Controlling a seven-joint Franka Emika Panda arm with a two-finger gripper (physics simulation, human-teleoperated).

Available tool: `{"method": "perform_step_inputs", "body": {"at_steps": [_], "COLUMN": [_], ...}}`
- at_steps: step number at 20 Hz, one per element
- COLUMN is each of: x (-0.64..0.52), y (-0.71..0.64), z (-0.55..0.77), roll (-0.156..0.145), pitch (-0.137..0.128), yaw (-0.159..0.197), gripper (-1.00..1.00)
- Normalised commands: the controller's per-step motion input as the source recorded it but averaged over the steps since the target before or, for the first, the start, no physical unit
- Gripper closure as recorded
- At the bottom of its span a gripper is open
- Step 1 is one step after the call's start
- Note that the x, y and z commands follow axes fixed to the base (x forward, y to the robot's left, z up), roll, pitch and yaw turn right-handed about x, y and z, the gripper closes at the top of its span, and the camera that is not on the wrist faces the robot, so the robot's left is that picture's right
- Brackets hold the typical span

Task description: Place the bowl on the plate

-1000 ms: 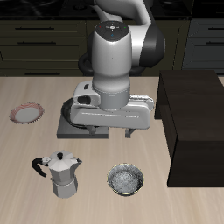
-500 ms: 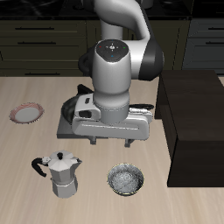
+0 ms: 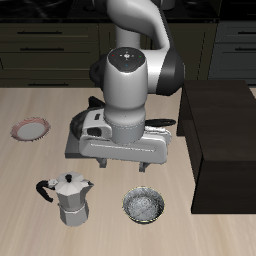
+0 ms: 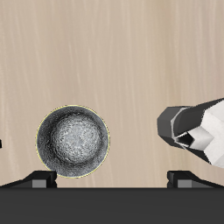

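Note:
The bowl (image 3: 145,206), small, grey-white speckled with a dark rim, sits on the table near its front edge. It also shows in the wrist view (image 4: 73,142), below the hand and off to one side of the gap between the fingers. The plate (image 3: 30,129), pale with a pinkish-red rim, lies far off beside the table's side edge; the wrist view does not show it. My gripper (image 3: 125,165) hangs above the table just behind the bowl, open and empty. Its fingertips (image 4: 39,179) stand wide apart.
A silver moka pot (image 3: 68,198) stands beside the bowl near the front edge and shows in the wrist view (image 4: 197,129). A grey burner slab (image 3: 78,140) lies mostly hidden under my arm. A tall dark cabinet block (image 3: 225,140) stands on the table's other side.
The gripper has come forward and down toward the bowl over the last second; in the last half second it barely moved. The bowl and plate have not moved.

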Motion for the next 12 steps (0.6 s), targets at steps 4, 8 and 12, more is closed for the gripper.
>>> {"method": "perform_step_inputs", "body": {"at_steps": [4,8,12], "x": [-0.09,0.0,0.0], "y": [0.08,0.08,0.08], "z": [-0.17,-0.11,-0.15], "roll": [-0.008,0.012,-0.019], "pitch": [-0.02,-0.005,0.008], "yaw": [-0.022,0.017,0.025], "gripper": [-1.0,-1.0,-1.0]}}
